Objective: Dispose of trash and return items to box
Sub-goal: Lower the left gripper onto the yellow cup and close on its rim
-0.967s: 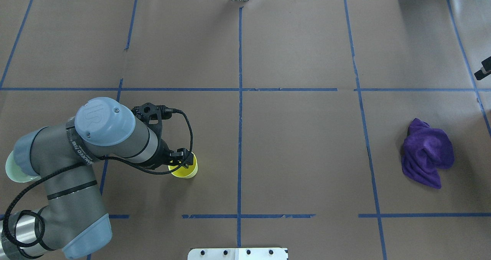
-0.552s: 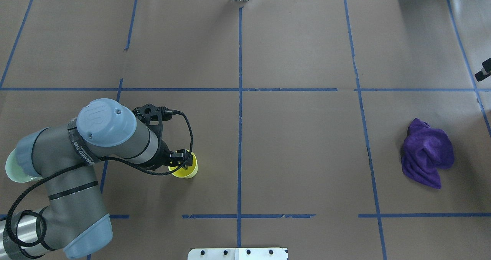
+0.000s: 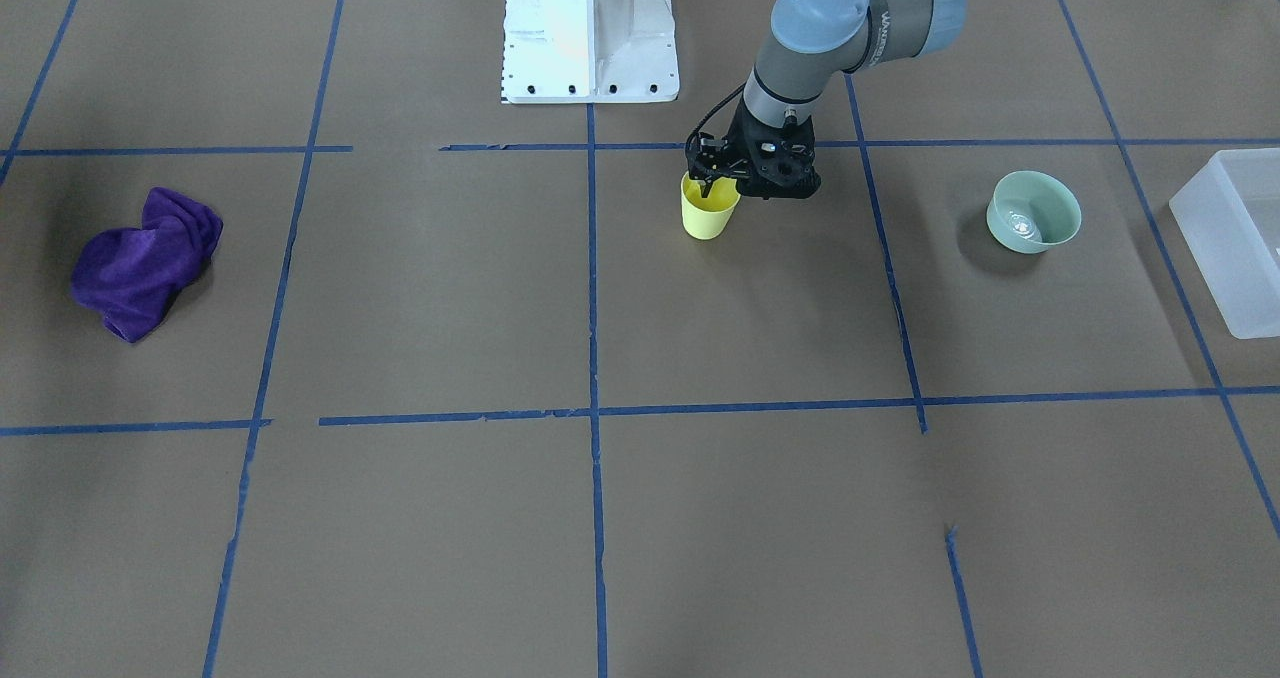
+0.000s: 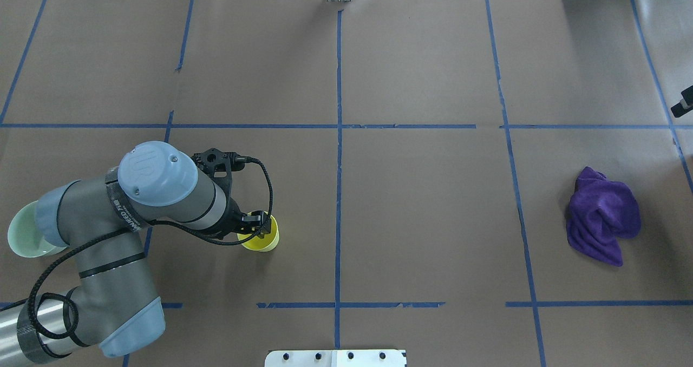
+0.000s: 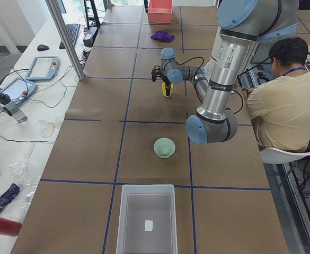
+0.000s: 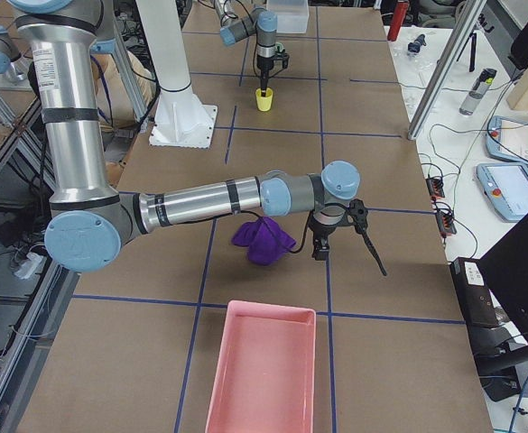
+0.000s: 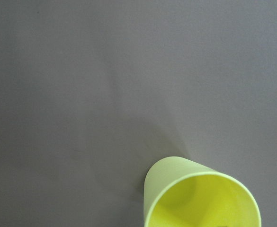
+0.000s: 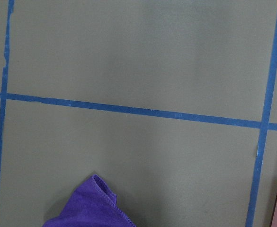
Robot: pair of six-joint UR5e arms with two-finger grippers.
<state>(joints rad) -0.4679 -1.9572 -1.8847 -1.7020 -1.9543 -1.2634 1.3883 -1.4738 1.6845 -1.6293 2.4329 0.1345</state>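
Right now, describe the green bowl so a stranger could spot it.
Find the frosted white box at the table's end on the robot's left. Between it and the yellow cup stands a small bowl: round, low, the only pale mint-green thing.

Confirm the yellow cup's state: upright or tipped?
Upright. The yellow cup stands on its narrow base, mouth up; the left gripper is at its rim.
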